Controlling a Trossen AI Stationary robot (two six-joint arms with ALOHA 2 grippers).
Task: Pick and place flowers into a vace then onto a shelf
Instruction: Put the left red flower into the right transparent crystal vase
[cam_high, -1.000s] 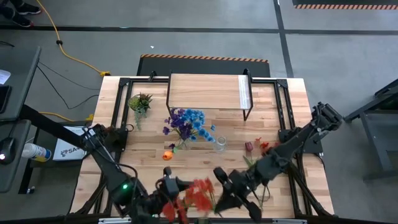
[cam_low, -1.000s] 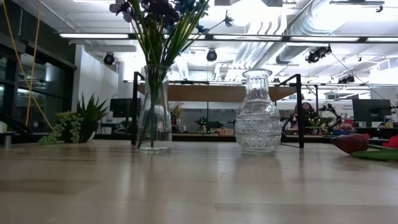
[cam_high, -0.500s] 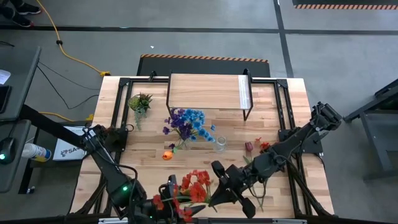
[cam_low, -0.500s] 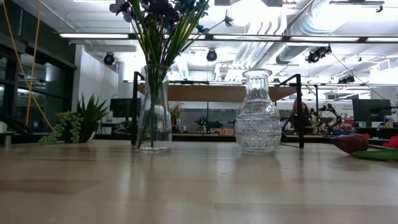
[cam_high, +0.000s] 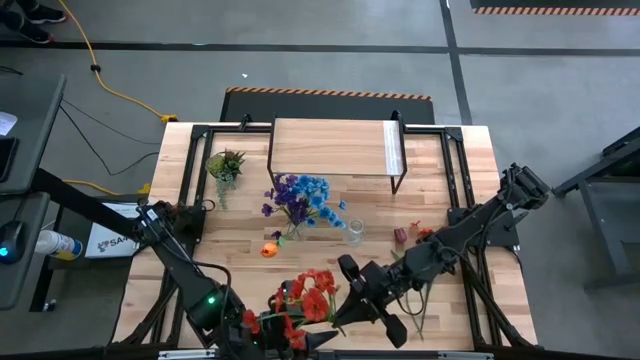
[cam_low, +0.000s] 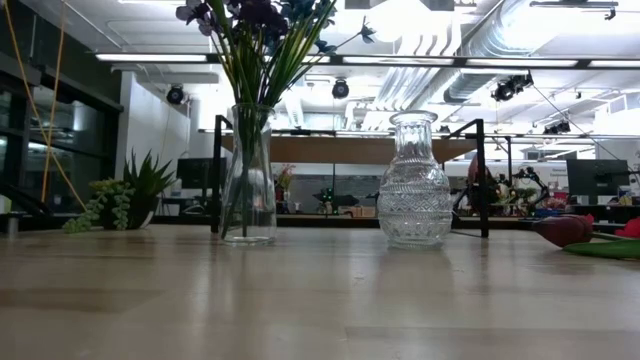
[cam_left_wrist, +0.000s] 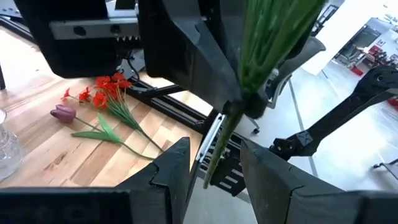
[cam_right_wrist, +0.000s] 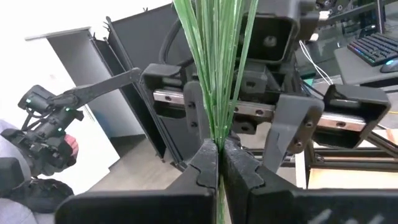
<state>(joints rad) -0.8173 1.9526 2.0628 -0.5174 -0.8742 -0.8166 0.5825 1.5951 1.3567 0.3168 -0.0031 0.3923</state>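
- Wooden desk near edge: right claw clamps red flowers' stems, seemingly for a handover.
- Left claw, partly parted, flanks the same stems.

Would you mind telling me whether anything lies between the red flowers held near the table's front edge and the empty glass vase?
Nothing visible does. The right gripper pinches the red flowers, and bare table separates them from the empty vase.
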